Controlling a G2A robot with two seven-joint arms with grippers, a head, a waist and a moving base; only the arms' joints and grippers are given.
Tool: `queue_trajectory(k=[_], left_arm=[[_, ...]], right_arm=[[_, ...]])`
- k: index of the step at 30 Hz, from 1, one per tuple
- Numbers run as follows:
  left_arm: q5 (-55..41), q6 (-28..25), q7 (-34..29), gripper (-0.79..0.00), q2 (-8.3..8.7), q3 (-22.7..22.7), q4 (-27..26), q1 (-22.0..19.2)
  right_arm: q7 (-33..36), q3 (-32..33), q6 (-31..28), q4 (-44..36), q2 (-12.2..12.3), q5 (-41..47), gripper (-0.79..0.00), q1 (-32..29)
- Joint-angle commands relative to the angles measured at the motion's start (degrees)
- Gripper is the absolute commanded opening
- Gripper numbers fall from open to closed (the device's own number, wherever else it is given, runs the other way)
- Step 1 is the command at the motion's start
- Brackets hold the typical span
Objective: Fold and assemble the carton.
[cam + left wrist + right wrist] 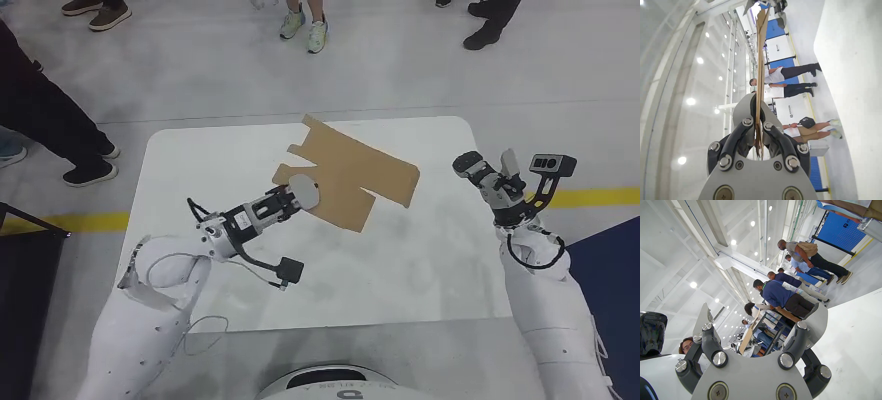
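Brown cardboard, seen edge-on as a thin flat strip, is clamped between the pads of the left gripper [758, 109], which is closed firmly on the near corner of the carton [350, 175]. The grasp is taken at the margin of the sheet, presumably so that most of the panels and flaps are left free to be worked. From this hold the carton is extended away from the robot, over the far middle part of the white table [400, 290]. Its broad faces are kept roughly level, and it is lifted well clear of the surface. The blank is not yet opened; no panel is seen to be raised, so the assembly is judged to be at its beginning. At the right edge of the table, well apart from the carton, the right gripper [488, 165] is held with its fingers spread and nothing between them. It is probably kept ready there to take the free end.
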Motion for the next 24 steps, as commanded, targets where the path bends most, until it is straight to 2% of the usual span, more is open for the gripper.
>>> queue_trajectory(k=[1,4,9,11,22,24], left_arm=[[4.55,1.17,0.36,-0.785,0.29,-0.11,-0.79,0.38],[5.63,1.65,0.51,-0.785,0.52,-0.03,-1.61,0.80],[2.20,2.09,0.10,-0.785,0.54,0.34,-1.70,0.91],[1.41,0.67,0.21,-0.785,0.57,0.44,-1.39,0.89],[0.78,0.57,-0.12,-0.785,0.54,0.46,-1.27,0.99],[-11.91,-2.39,-3.04,-0.785,0.00,0.19,0.31,1.84]], right_arm=[[0.00,0.00,0.00,0.00,0.00,0.00,0.000,0.00],[0.00,0.00,0.00,0.00,0.00,0.00,0.000,0.00],[0.00,0.00,0.00,0.00,0.00,0.00,0.000,0.00],[0.00,0.00,0.00,0.00,0.00,0.00,0.000,0.00],[0.00,0.00,0.00,0.00,0.00,0.00,0.000,0.00],[0.00,0.00,0.00,0.00,0.00,0.00,0.000,0.00]])
